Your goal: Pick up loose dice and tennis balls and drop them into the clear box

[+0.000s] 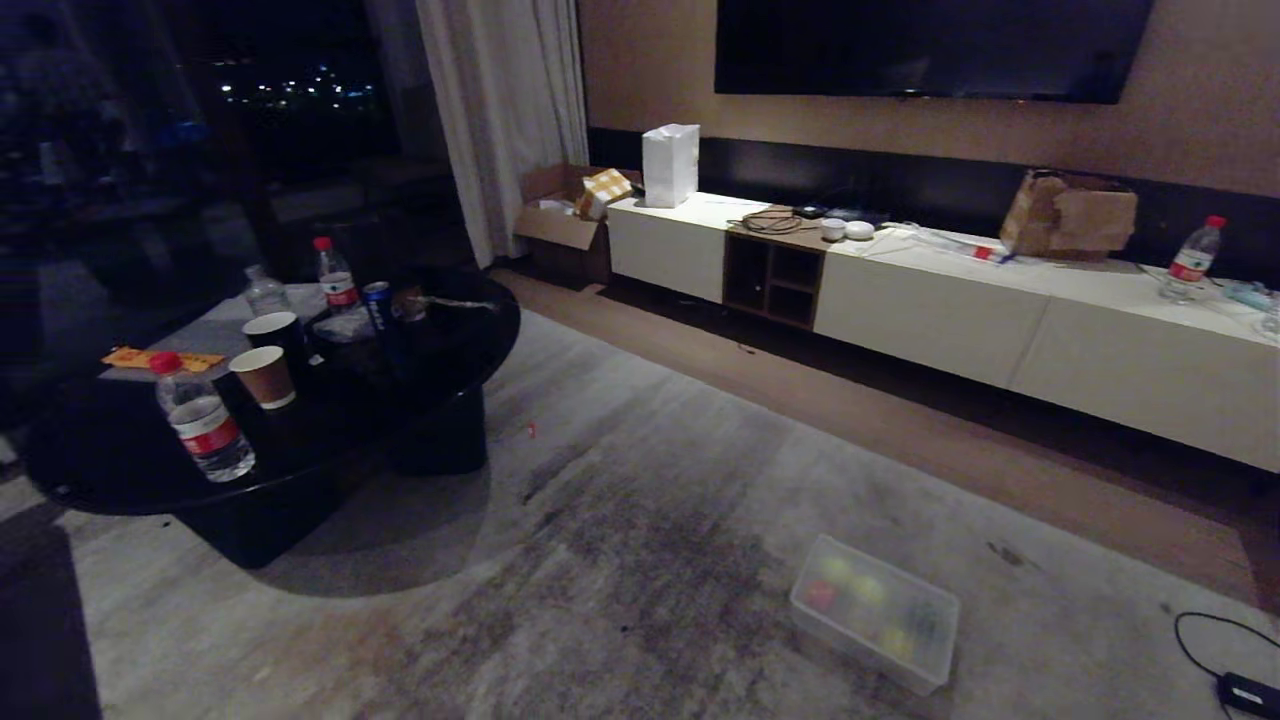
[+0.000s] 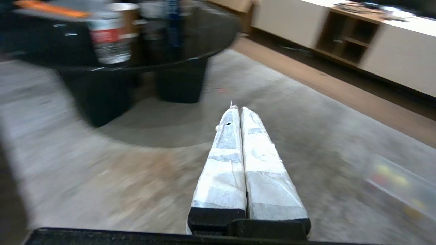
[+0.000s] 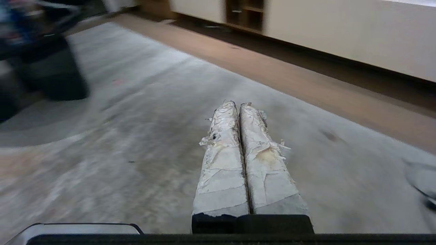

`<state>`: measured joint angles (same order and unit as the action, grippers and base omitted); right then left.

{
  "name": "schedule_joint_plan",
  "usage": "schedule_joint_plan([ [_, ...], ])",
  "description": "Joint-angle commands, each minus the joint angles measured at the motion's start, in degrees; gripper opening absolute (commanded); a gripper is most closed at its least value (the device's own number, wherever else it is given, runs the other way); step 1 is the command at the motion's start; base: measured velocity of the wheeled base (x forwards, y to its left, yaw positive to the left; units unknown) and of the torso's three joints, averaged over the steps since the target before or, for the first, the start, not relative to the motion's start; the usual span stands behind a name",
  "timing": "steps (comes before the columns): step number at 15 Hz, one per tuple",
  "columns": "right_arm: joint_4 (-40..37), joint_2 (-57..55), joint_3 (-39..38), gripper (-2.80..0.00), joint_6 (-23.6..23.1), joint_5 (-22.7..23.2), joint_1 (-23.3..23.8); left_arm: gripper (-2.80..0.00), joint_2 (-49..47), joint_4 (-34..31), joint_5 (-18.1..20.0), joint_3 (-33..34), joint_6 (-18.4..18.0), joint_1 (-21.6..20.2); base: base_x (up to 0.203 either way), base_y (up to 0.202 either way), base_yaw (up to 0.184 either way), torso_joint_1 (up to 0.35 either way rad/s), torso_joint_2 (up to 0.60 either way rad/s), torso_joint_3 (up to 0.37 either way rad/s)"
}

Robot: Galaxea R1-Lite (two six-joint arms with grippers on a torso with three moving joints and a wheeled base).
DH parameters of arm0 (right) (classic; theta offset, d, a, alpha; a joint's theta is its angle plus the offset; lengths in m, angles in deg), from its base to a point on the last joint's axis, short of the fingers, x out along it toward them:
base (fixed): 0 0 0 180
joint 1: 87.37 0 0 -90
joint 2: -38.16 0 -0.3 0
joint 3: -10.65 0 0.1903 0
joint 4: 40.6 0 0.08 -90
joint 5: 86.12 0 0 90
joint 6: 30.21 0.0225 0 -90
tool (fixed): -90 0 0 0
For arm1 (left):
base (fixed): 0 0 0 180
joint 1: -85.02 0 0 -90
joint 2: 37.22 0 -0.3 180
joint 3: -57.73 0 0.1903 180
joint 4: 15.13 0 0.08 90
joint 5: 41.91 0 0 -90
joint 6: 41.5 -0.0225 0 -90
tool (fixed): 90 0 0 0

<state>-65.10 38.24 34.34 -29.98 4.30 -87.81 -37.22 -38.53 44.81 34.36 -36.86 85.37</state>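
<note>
Hovering over rug (image 2: 136,177): left gripper (image 2: 237,109) pressed closed, empty | box (image 1: 873,625) holding dice and balls, ahead and right of its fingertips | right gripper (image 3: 237,104) closed, empty, above rug

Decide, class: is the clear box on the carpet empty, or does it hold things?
It holds things. In the head view, red, yellow and green shapes show through the clear box's translucent walls. Whether each is a die or a ball cannot be told.

Clear box (image 1: 875,628) on grey rug (image 1: 650,560)
</note>
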Motion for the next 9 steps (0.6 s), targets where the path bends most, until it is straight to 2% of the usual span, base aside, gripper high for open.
schedule_joint_plan([
  [1, 0.0, -0.1, 0.0, -2.80, 0.0, 0.0, 0.0, -2.80, 0.0, 0.0, -0.1, 0.1, 0.0, 0.0, 0.001, -0.007, 0.163, 0.007, 0.01, 0.003],
  [9, 0.0, -0.1, 0.0, -2.80, 0.0, 0.0, 0.0, -2.80, 0.0, 0.0, -0.1, 0.1, 0.1, 0.0, -0.001, -0.008, 0.166, 0.002, 0.00, 0.004],
])
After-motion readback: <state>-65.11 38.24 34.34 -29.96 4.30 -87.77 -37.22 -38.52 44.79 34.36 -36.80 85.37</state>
